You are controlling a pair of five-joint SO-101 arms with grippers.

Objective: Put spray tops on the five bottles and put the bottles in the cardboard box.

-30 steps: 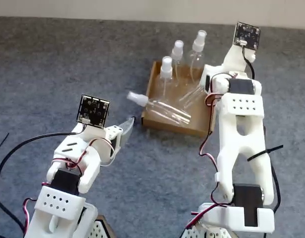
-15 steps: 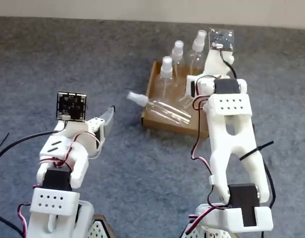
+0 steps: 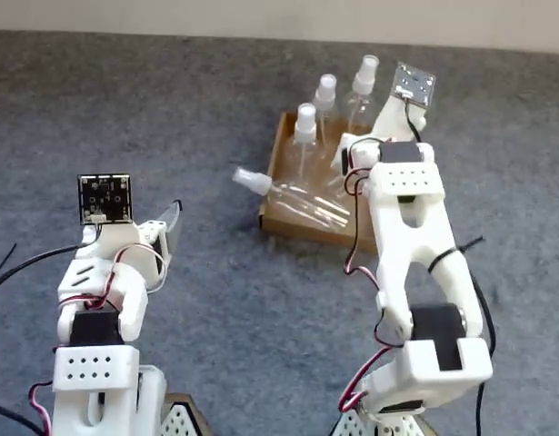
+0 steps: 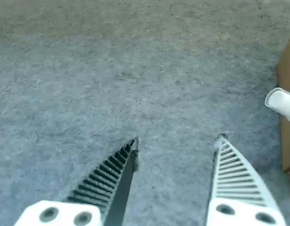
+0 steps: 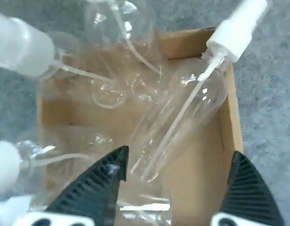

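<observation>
Bottles [image 3: 304, 123], each capped as far as I can tell, sit in the cardboard box [image 3: 302, 231] at upper centre, so little looks left to do. One lies with its spray top [image 3: 250, 178] poking over the wall. The right pincer [image 5: 180, 153] gapes empty above them, and the left pincer [image 4: 177, 140] gapes empty over the bare tabletop [image 3: 124, 109].

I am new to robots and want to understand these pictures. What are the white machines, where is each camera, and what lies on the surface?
These are two robot arms. One picture looks down from above; the others come from a camera on each wrist. The left fingers are open over grey carpet, holding nothing. The right fingers are open above a cardboard box of clear spray bottles: three stand, and one lying bottle pokes its white top over the edge.
</observation>
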